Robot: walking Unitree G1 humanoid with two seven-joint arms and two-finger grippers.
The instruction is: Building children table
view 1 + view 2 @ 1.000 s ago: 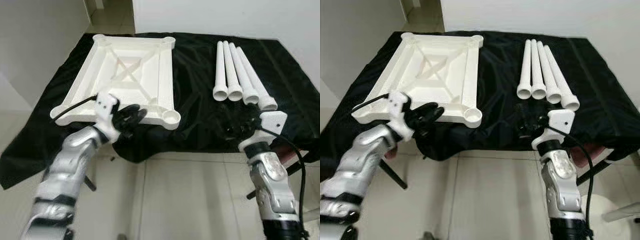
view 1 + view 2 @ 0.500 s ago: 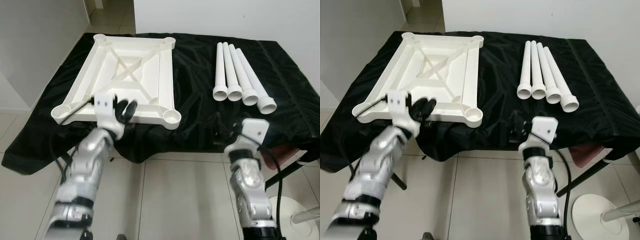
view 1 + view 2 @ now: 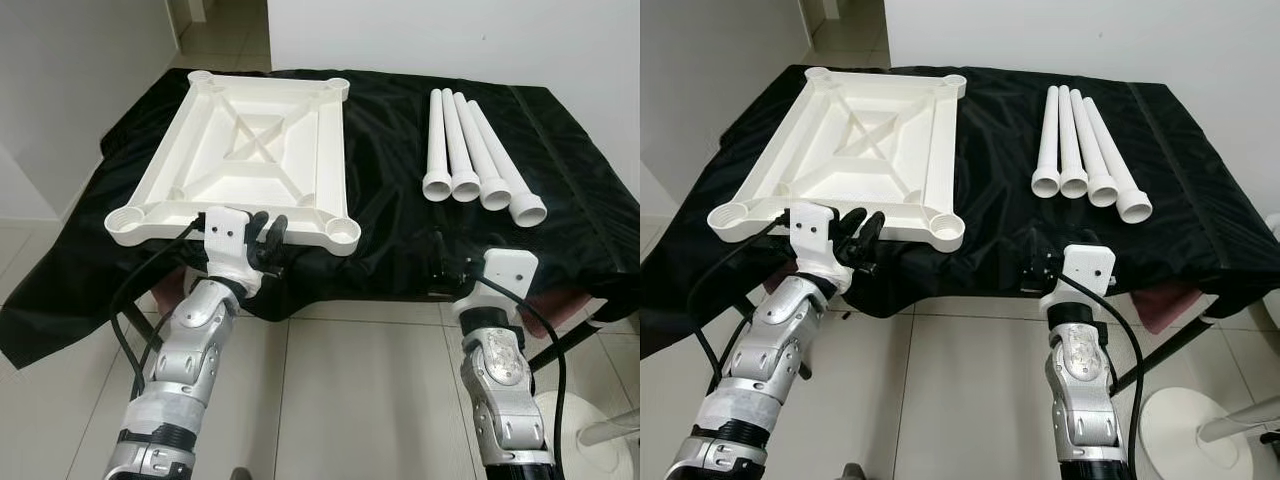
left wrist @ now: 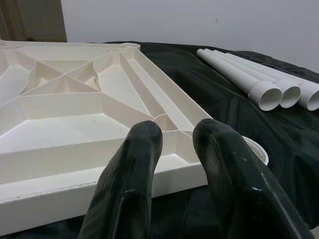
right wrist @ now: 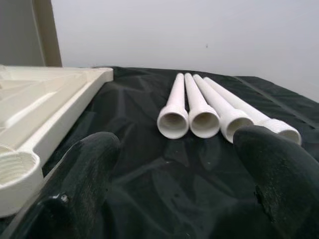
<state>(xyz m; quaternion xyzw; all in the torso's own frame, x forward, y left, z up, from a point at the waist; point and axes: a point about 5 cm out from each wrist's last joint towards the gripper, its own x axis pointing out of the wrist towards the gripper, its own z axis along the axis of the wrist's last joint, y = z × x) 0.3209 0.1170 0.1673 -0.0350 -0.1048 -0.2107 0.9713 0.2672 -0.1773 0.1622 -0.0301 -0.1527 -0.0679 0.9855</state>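
— Where's the white ribbed plastic tabletop [image 3: 250, 150]?

— Upside down on the black-draped table's [image 3: 395, 240] left half; four white plastic tube legs [image 3: 478, 160] lie side by side toward the right edge.

— Grippers?

— Left gripper [image 3: 268, 238] at the tabletop's near edge, fingers [image 4: 130, 174] slightly parted, empty. Right gripper [image 3: 1037, 268] at the table's near edge, fingers [image 5: 82, 169] spread wide, empty.

parted pincer [image 4: 172, 144] before tabletop [image 4: 65, 107]
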